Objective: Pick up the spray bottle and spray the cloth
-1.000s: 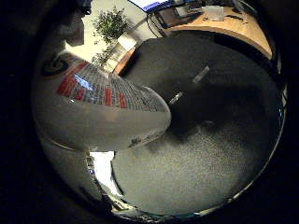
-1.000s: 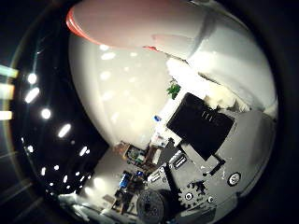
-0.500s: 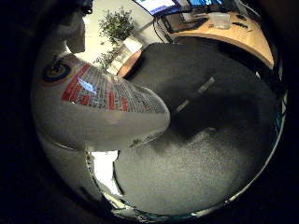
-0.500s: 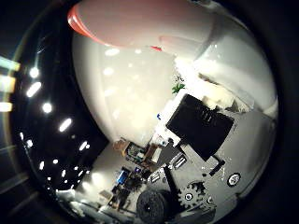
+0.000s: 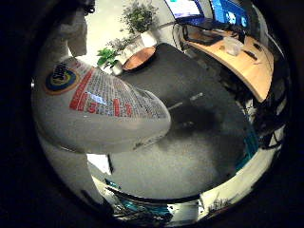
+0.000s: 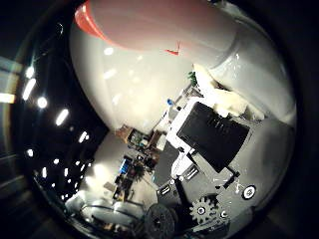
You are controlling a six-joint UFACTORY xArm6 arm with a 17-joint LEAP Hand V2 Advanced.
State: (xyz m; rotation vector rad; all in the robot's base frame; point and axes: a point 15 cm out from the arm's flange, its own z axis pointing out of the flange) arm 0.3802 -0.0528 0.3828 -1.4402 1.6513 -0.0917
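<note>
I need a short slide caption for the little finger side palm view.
White spray bottle close against the palm, above a dark grey tabletop.

A dark grey tabletop spreads below the bottle, with a curved light wooden bench (image 5: 237, 64) along its far side carrying lit blue computer monitors (image 5: 183, 7) and a keyboard. Leafy green potted plants (image 5: 137, 19) stand by the pale wall beside a small round reddish-brown plate (image 5: 140, 58). A row of bright ceiling lights (image 6: 42, 102) glows against the dark overhead.
</note>
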